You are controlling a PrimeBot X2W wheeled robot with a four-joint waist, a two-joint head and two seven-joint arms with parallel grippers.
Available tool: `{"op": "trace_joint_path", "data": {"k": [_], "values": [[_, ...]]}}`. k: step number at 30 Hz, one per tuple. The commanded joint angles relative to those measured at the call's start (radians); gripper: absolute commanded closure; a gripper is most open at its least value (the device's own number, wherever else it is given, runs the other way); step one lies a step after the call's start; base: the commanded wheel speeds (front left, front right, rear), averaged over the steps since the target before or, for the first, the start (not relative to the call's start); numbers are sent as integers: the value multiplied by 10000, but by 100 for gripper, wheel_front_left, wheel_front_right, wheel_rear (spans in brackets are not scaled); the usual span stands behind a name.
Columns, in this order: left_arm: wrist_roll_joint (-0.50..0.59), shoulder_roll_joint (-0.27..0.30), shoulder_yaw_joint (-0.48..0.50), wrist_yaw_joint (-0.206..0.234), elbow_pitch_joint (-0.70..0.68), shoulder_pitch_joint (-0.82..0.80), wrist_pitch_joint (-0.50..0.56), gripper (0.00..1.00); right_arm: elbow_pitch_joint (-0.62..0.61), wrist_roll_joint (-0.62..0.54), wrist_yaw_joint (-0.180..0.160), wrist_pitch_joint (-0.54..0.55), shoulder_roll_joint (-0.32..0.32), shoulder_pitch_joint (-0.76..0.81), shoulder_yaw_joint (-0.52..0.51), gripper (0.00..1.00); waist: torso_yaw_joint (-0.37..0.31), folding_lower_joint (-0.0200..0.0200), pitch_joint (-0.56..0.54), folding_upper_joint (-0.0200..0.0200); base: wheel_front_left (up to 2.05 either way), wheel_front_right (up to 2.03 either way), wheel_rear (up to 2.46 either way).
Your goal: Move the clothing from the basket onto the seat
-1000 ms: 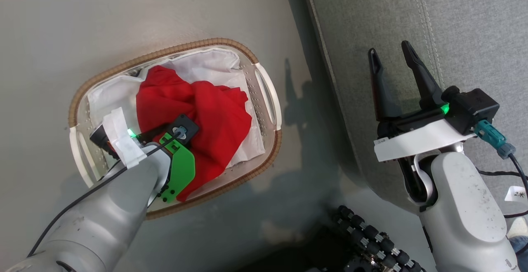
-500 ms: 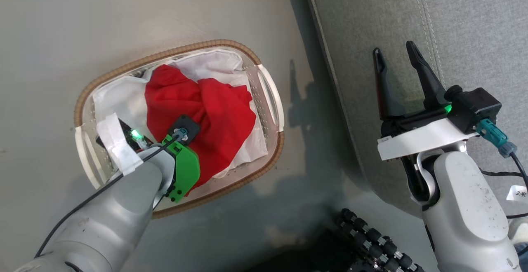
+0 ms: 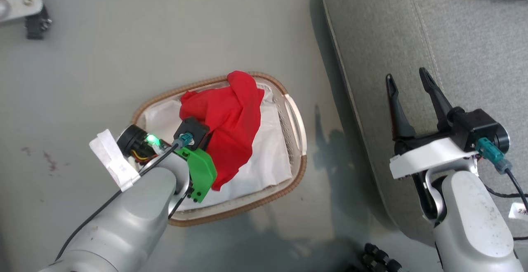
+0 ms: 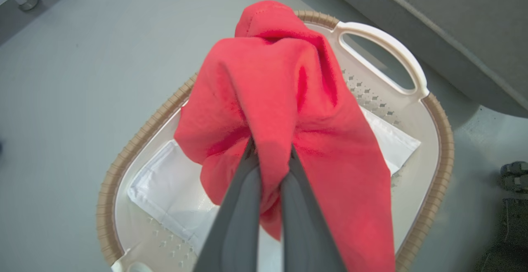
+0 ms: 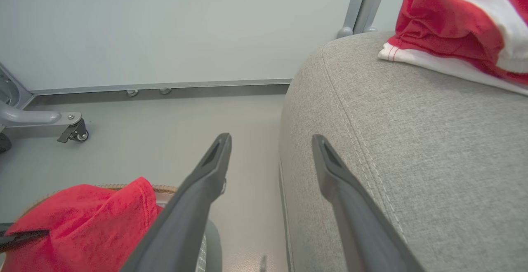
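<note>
A red garment of the clothing hangs bunched above the basket, an oval cream tub with a brown woven rim on the floor. My left gripper is shut on a fold of the garment, which drapes over the fingers and trails into the basket. A white liner sheet covers the basket floor. The grey seat stands to the right. Over its edge my right gripper is open and holds nothing; its fingers straddle the seat's edge. Another red and white garment lies on the seat.
A wheeled metal stand leg sits on the floor at the far left, also seen as a caster near the wall. My base's black wheels are at the bottom. Cables and a paper tag hang by my right wrist.
My left gripper has shut on the red garment and raised it out of the basket. The head camera has shifted, so the whole picture moved. The right gripper stays open.
</note>
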Motion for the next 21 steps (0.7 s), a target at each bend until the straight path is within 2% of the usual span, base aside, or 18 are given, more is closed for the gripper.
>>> {"op": "trace_joint_path", "data": {"k": [1, 11, 21], "values": [[21, 123, 192, 97, -399, 101, -96, 100, 71, -145, -15, -23, -43, 273, -90, 0, 887, 0, -1340, 0, 0, 0, 0], [671, 935, 996, 230, -2955, 666, -77, 100, 347, -723, -15, -23, -42, 1153, -215, 0, 1557, 0, -3476, 0, 0, 0, 0], [969, 1296, 727, 32, -3953, -73, 36, 100, 678, -825, -15, -23, -42, 1900, 190, 0, 1772, 0, -5184, 0, 0, 0, 0]]}}
